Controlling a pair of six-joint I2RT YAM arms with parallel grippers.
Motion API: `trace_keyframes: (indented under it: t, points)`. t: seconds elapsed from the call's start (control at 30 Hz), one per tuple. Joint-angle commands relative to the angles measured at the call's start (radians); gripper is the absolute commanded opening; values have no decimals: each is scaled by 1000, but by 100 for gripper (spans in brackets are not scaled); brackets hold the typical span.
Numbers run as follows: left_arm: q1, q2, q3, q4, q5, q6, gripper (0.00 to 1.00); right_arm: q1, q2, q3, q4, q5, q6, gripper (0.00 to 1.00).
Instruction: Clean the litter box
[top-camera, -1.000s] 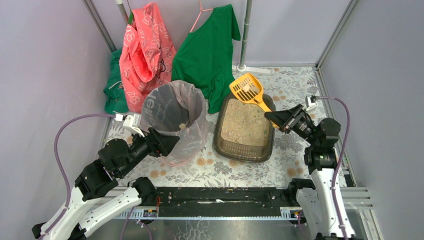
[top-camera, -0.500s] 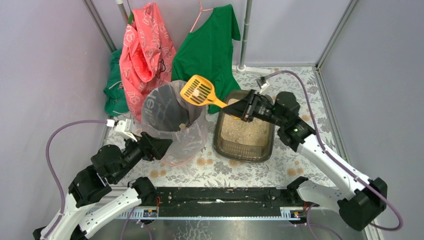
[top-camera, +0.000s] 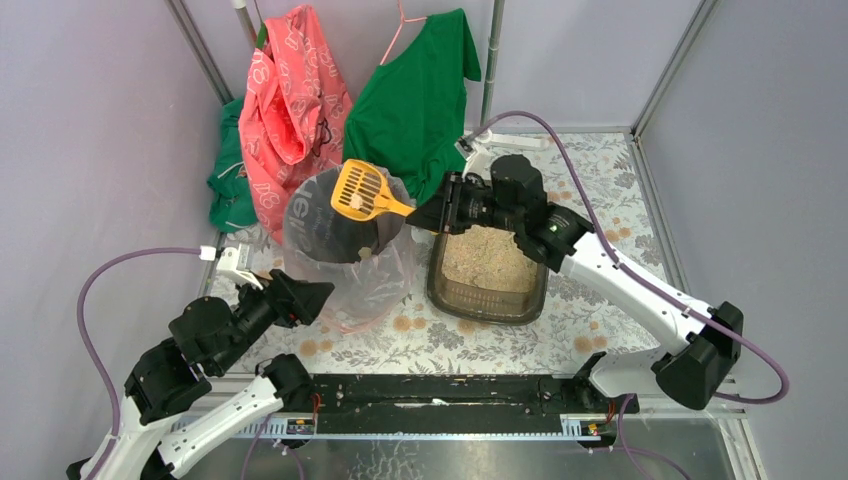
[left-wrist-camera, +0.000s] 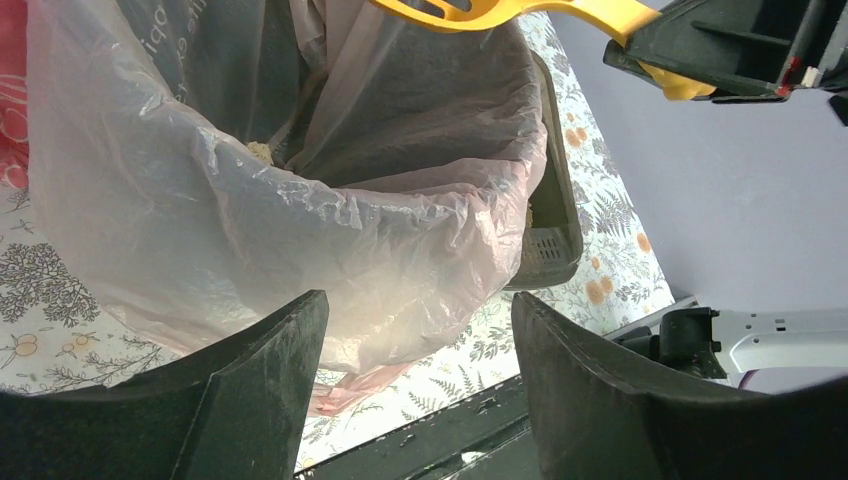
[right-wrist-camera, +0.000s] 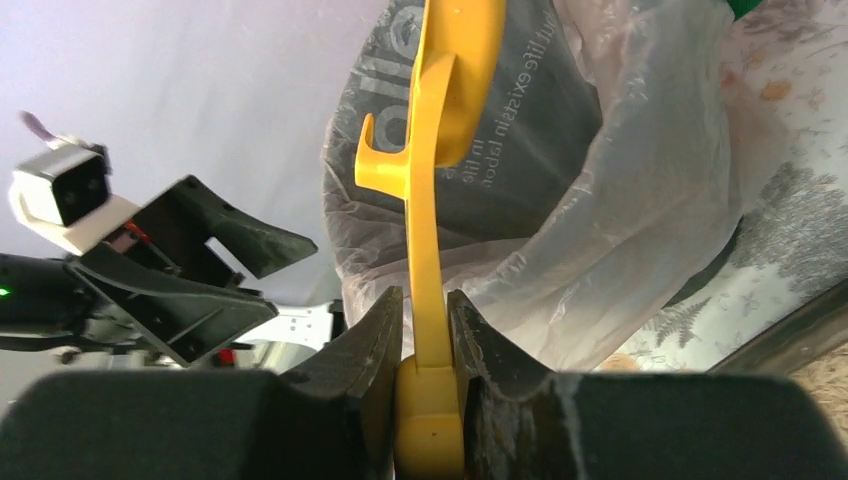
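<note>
While the right gripper (right-wrist-camera: 425, 305) is clenched on the handle of the scoop (top-camera: 362, 190), the slotted head hangs face up over the mouth of the bin (top-camera: 345, 250), with what looks like a pale lump in it. The left gripper (top-camera: 308, 296) stands released and empty, just short of the bin. The litter box (top-camera: 487, 312) sits just beside the bin, under the right arm, with litter in it. By my judgement one load is lifted but not yet tipped. Dumping remains, and likely more sifting.
</note>
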Motion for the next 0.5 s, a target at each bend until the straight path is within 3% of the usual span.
trace_keyframes:
  t: [0.0, 0.2, 0.47]
  points:
    - [-6, -11, 21, -1, -23, -1, 76, 95, 32, 173, -180, 130, -253, 0]
    - [-6, -10, 21, -3, -19, -7, 76, 250, 135, 346, -392, 412, -439, 0]
    - [-7, -19, 42, -32, -30, -17, 75, 386, 225, 434, -484, 720, -547, 0]
